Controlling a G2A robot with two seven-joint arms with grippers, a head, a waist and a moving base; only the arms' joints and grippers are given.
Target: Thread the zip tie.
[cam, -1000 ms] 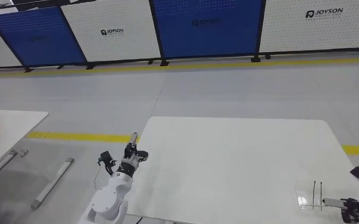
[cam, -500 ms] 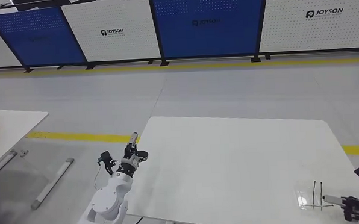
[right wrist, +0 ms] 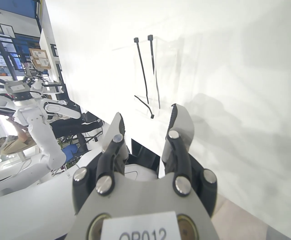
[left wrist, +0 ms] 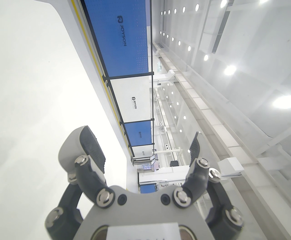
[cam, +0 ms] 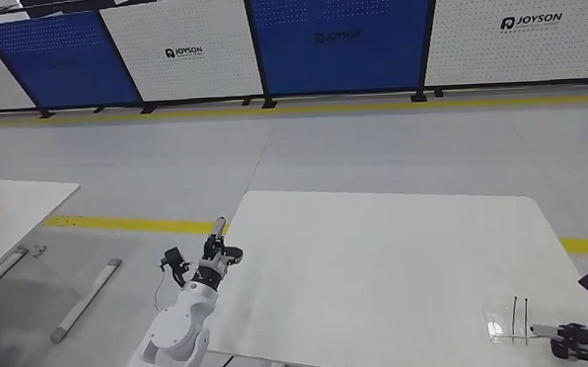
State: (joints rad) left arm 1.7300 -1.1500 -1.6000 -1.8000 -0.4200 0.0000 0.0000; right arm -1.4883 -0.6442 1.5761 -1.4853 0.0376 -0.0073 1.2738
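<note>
A clear plastic tray (right wrist: 179,72) near the right front corner of the smooth white table (cam: 377,269) holds three thin black zip ties (right wrist: 142,68). Two lie straight and side by side, with their square heads at the rim farthest from the right hand (right wrist: 146,113). A third curves across their tails. That hand, its ribbed dark pads spread apart, hovers just short of the tray, touching no tie. At the table's left edge, the left hand (left wrist: 141,133) is likewise spread and holds nothing.
</note>
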